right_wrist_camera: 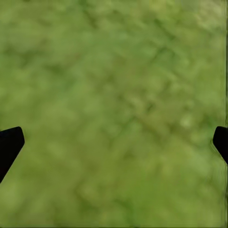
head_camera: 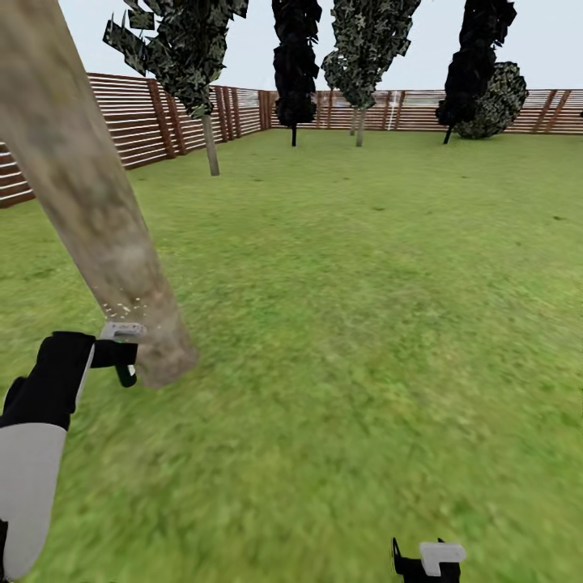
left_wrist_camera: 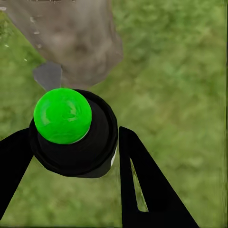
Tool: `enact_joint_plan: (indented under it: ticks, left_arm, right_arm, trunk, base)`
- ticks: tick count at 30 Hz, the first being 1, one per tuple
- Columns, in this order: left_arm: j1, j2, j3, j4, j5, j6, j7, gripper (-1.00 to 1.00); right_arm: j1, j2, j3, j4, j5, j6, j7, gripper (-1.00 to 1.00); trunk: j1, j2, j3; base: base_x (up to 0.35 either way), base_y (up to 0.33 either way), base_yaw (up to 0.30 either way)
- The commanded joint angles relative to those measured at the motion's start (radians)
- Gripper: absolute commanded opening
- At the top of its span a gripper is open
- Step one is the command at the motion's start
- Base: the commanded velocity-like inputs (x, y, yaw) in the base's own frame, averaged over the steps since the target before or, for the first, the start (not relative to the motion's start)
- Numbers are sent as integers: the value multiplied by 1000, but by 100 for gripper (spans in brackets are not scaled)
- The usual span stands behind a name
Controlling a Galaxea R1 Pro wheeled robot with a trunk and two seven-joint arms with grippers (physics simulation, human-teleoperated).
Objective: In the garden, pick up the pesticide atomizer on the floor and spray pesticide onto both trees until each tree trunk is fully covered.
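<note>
A: Where is the pesticide atomizer (left_wrist_camera: pixel 71 133)?

B: In the left gripper (left_wrist_camera: pixel 71 156). In the left wrist view a black round body with a bright green ball on top sits between the 2 black fingers (left_wrist_camera: pixel 142 180), which are clamped against its sides. A grey nozzle piece juts from it toward the tree trunk (left_wrist_camera: pixel 76 38), just beside the bark.

A: And from the head?

B: The left gripper (head_camera: pixel 121 356) shows at the lower left, at the end of a black and white arm (head_camera: pixel 36 429). The pale grey head of the atomizer (head_camera: pixel 121 330) sits right at the foot of the thick, leaning tree trunk (head_camera: pixel 89 194), near where it meets the lawn (head_camera: pixel 364 324). Whether it touches the bark I cannot tell.

A: Any spray?

B: Yes. A small scatter of whitish-yellow specks of pesticide (head_camera: pixel 125 309) hangs on the trunk just above the nozzle. A few pale specks also dot the bark in the left wrist view.

A: The right gripper?

B: In the head view the right gripper (head_camera: pixel 427 560) is low at the bottom edge, well apart from the trunk. In the right wrist view its 2 dark fingertips (right_wrist_camera: pixel 9 145) sit far apart with bare grass between them, holding nothing.

A: What lies further out?

B: A brown slatted fence (head_camera: pixel 146 121) runs around the garden. A second pale-trunked tree (head_camera: pixel 210 142) stands near the fence at the left, and dark cone-shaped trees (head_camera: pixel 295 73) and a round bush (head_camera: pixel 494 101) stand along the far side.
</note>
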State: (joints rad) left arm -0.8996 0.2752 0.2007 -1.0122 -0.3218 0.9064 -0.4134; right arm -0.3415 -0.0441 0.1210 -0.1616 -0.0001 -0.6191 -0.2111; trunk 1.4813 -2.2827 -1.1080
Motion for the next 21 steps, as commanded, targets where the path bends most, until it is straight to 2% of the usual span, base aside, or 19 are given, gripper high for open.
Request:
enact_joint_plan:
  ticks: [1, 3, 7, 9, 12, 13, 14, 17, 21]
  left_arm:
    - [-1, -1, 9, -5, -8, 3, -10, -100]
    - [-1, 0, 28, -9, -8, 3, -6, -100]
    - [1, -14, 31, -8, -7, -7, 53, -100]
    - [1, -15, 30, -8, -8, -15, 61, -100]
    - [2, -14, 73, -6, -8, -19, 61, -100]
    - [3, -13, 94, 2, -9, -33, 61, -100]
    - [4, -13, 97, 7, -11, -54, 61, -100]
    - [7, -13, 100, 12, -12, -74, 62, -100]
    - [8, -13, 100, 92, -14, -85, 62, -100]
  right_arm:
    - [-1, 0, 8, 0, 0, -1, -8, 100]
    - [-1, -1, 8, 0, 0, -1, -9, 100]
    - [-1, -2, 8, 0, 0, -1, -9, 100]
    - [0, -2, 8, 0, 0, -2, -9, 100]
    - [-1, -2, 8, 0, 0, -2, -9, 100]
    - [-1, -1, 8, 0, 0, -1, -9, 100]
    - [-1, -1, 8, 0, 0, -1, -9, 100]
    - [-1, 0, 8, 0, 0, -1, -9, 100]
    - [-1, 0, 8, 0, 0, -1, -8, 100]
  trunk:
    - [0, 0, -1]
    - [0, 0, -1]
    - [0, 0, -1]
    - [0, 0, -1]
    - [0, 0, -1]
    - [0, 0, -1]
    - [0, 0, -1]
    - [0, 0, -1]
    - [0, 0, -1]
  base:
    - [0, -272, 23]
    - [0, -272, 6]
    - [69, -269, 0]
    - [173, -246, 0]
    - [202, -229, 1]
    - [233, -203, 134]
    - [239, -196, 211]
    - [242, -190, 256]
    - [242, -188, 269]
